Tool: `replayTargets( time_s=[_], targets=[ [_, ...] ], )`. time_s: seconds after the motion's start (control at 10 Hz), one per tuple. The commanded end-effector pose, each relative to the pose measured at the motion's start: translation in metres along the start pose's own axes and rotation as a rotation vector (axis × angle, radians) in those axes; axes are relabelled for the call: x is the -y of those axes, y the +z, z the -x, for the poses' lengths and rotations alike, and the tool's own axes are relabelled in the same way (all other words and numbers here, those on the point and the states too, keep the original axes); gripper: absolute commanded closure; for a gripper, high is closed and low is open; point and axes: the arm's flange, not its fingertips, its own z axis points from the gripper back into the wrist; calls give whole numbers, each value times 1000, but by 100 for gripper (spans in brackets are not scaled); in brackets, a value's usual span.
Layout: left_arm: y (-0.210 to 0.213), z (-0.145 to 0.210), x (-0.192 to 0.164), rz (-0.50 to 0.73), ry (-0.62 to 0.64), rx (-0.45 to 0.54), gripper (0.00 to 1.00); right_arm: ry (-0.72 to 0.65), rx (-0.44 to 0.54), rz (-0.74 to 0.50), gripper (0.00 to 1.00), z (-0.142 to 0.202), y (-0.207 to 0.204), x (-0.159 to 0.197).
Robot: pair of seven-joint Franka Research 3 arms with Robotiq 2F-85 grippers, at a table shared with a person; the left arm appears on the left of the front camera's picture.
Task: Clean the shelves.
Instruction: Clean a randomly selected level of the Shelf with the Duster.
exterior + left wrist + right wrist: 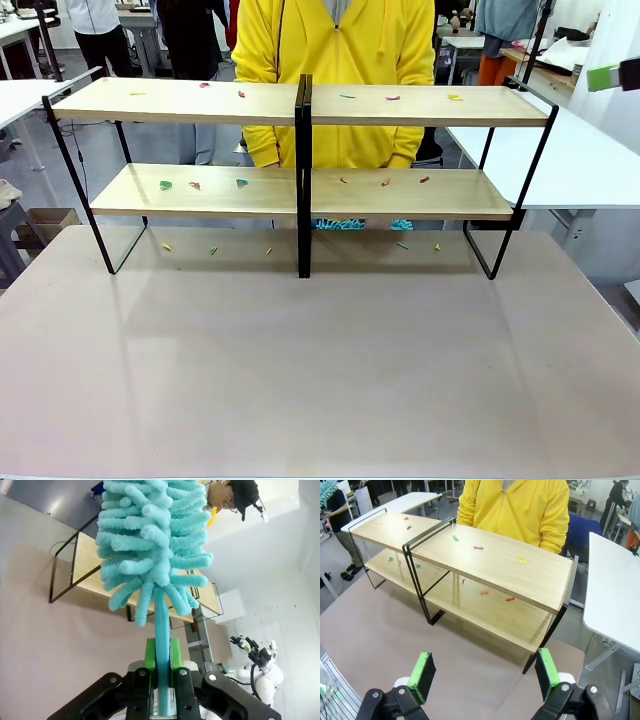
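Gripping: the left gripper (161, 662) has its jaws pressed together on the teal handle of a duster (152, 545); the fluffy head stands straight out beyond them.
Left arm pose: the wrist is rolled, so the rack appears slanted. It is aimed over the tabletop (30, 645) at the shelves (87, 562), and the duster is well apart from them.
Right gripper (485, 675): jaws spread wide with nothing between them. It hangs above the tabletop, tilted down toward the rack's end and not touching it.
Shelves: upright at the far part of the grey-brown tabletop, two light wood boards on a black frame.
Scraps (165, 185): small coloured bits lie scattered on both boards and on the tabletop underneath.
Person (335, 50): in a yellow top, standing just behind the rack.
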Motion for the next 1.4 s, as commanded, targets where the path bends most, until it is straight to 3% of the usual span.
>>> replayTargets(
  time_s=[0.0,0.1,0.2,0.3,0.5,0.6,0.7,0.8,0.9,1.0,1.2,1.3],
  targets=[
    [9,-2,-2,10,3,21,100,-4,7,-7,0,0,-1,1],
    [9,-2,-2,10,3,21,100,-4,7,-7,0,0,-1,1],
    [3,0,-2,1,4,7,88,-4,7,-7,0,0,-1,1],
    [-22,1,28,21,-70,-52,88,-4,7,-7,0,0,-1,1],
    [-93,5,105,46,-190,-279,88,-4,7,-7,0,0,-1,1],
    [-128,14,145,-31,-222,-305,88,-4,7,-7,0,0,-1,1],
    [-170,26,178,-166,-294,-244,88,-4,7,-7,0,0,-1,1],
    [-209,44,202,-169,-313,-317,88,-4,7,-7,0,0,-1,1],
    [-227,60,209,-142,-314,-380,88,-4,7,-7,0,0,-1,1],
    [-189,50,198,-83,-304,-308,88,-4,7,-7,0,0,-1,1],
    [-189,50,198,-83,-304,-308,88,-4,7,-7,0,0,-1,1],
    [-220,62,213,-101,-325,-339,88,-4,7,-7,0,0,-1,1]
  ],
)
